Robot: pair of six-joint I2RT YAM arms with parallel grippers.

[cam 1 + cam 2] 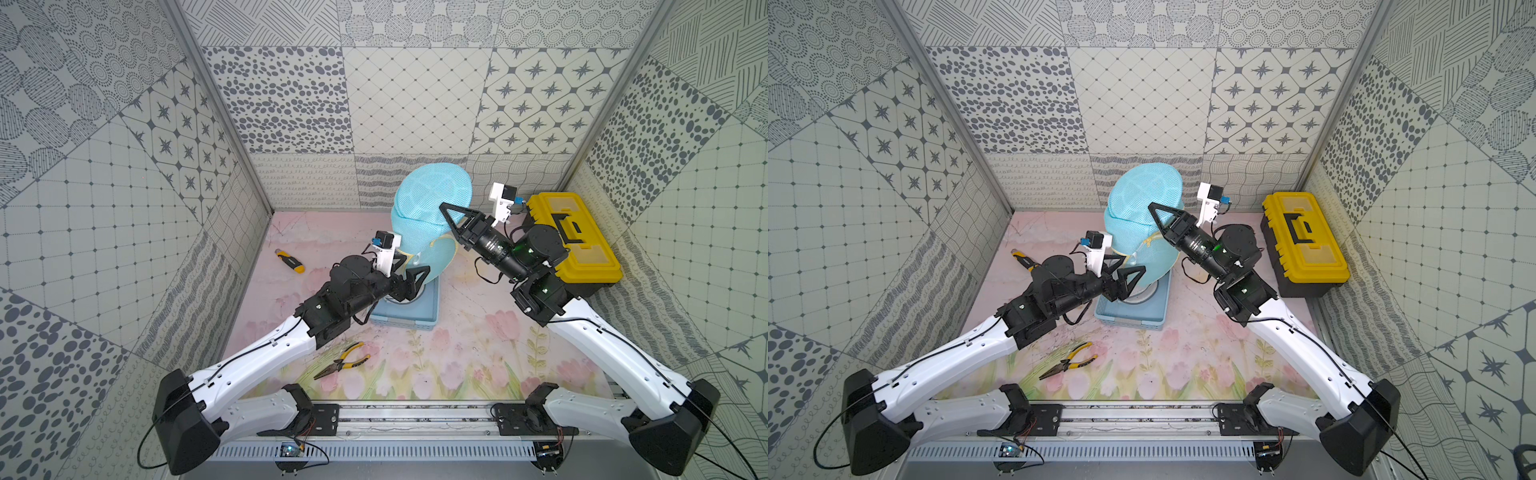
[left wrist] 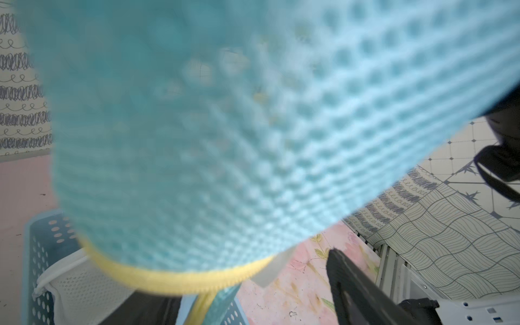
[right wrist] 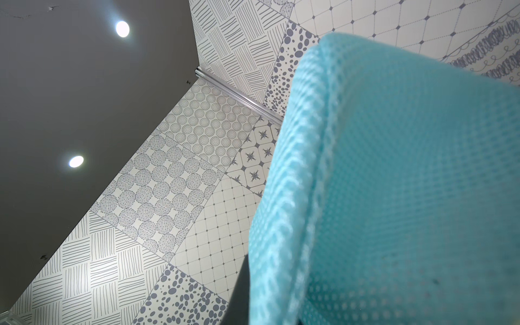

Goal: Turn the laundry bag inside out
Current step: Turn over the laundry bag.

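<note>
1. Laundry bag point(image 1: 430, 208), blue mesh w/ yellow zip edge, hung lifted over the blue basket point(image 1: 428, 307).
2. Your right gripper point(image 1: 444, 208) was clamped on its upper fabric.
3. Your left gripper point(image 1: 411, 270) stood wide open at the bag's lower rim, gripping nothing.

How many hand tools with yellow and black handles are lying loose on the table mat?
2. The pliers lie near the front, beside the left arm. The utility knife lies further back on the left side, partly hidden by that arm in a top view. The closed toolbox may hide more.
</note>
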